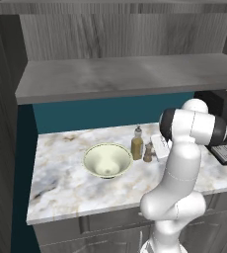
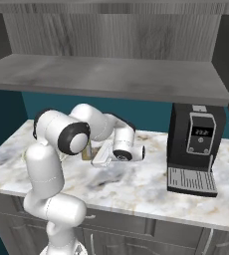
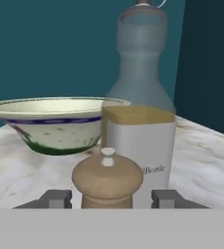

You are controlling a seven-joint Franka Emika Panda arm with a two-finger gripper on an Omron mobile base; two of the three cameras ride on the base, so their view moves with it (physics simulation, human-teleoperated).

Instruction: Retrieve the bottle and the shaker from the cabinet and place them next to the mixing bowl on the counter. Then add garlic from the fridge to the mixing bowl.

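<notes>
Wood of the shaker (image 3: 107, 181) is judged light, stiff and not slippery, best taken low around its waist. It stands upright on the marble surface (image 1: 71, 190), touching or just beside the fragile glass bottle (image 1: 137, 144), near the mixing bowl (image 1: 107, 159). The jaws are parted at either side, gripping nothing.

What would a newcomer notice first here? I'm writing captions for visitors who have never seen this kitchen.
The white arm bending low over the marble counter, its gripper astride a small wooden shaker. The shaker stands upright beside an amber bottle, with the wide cream mixing bowl just left of them. At the right end of the counter sits a black coffee machine, under a grey shelf.
</notes>
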